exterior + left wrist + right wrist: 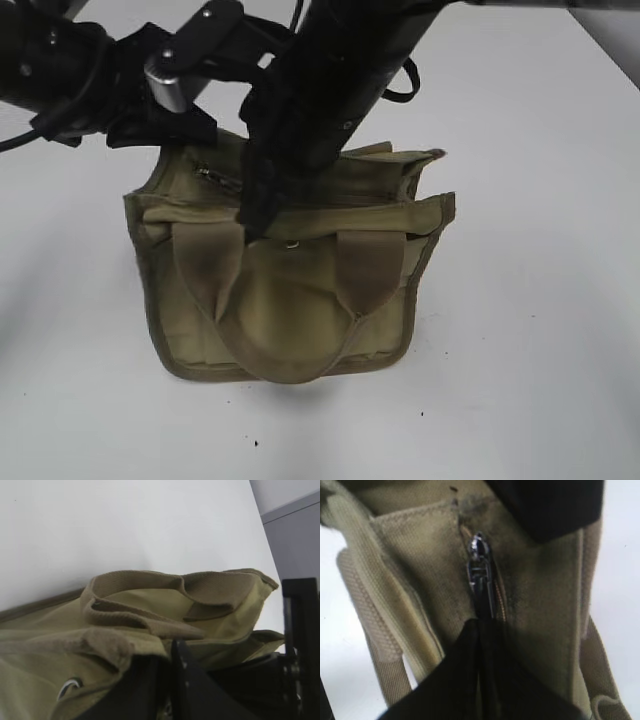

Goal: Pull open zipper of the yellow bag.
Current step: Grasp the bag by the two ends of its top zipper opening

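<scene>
**Yellow bag upright on a white tabletop, both tools at its top**

A plain white tabletop [540,150] carries the yellow bag [290,320], near the middle (a grey cabinet edge shows beyond). The zipper [482,587] runs along the bag's top, left to right in the exterior view. The right tool [482,645] is pinched together on the silver pull tab [479,575]. The left tool [175,680] is nearly closed, clamping the bag's top fabric.

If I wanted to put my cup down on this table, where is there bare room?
Bare white table lies in front of the yellow bag and to its right. Behind the bag and over its top it is crowded: both arms meet there, and the right gripper pinches the zipper.
</scene>
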Available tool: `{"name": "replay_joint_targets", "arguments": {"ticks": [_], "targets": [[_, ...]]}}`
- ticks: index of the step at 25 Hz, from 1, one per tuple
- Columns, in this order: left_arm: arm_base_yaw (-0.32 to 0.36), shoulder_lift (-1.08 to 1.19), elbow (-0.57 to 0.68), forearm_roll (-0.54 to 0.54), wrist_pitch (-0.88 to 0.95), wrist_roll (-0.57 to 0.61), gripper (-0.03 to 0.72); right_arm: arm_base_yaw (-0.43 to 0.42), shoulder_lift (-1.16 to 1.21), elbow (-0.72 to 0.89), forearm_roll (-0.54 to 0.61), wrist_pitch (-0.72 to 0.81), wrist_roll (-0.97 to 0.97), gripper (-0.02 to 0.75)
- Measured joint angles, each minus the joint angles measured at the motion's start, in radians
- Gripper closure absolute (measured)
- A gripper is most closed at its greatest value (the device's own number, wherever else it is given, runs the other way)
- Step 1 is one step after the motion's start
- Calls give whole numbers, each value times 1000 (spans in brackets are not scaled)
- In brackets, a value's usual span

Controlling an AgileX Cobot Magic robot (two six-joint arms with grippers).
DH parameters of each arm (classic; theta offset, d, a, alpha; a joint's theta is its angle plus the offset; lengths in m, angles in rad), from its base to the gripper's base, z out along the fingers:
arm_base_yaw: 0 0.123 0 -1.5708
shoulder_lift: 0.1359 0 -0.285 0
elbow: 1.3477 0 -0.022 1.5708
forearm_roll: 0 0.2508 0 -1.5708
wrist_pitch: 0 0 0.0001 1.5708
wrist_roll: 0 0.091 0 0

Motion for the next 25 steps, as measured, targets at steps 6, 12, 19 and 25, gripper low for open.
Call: {"name": "replay_joint_targets", "arguments": {"ticks": [6, 12, 19, 25], "targets": [[-6, -15, 0, -19, 17, 0, 659, -2, -40, 5, -6, 39, 8, 736], [-6, -16, 0, -29, 21, 0, 659, -2, -65, 9, -7, 62, 9, 736], [-6, -16, -1, -31, 47, -35, 659, -3, -110, 11, 1, 98, 10, 736], [-6, -17, -1, -34, 101, -119, 659, -1, -123, 11, 16, 46, 8, 564]]}}
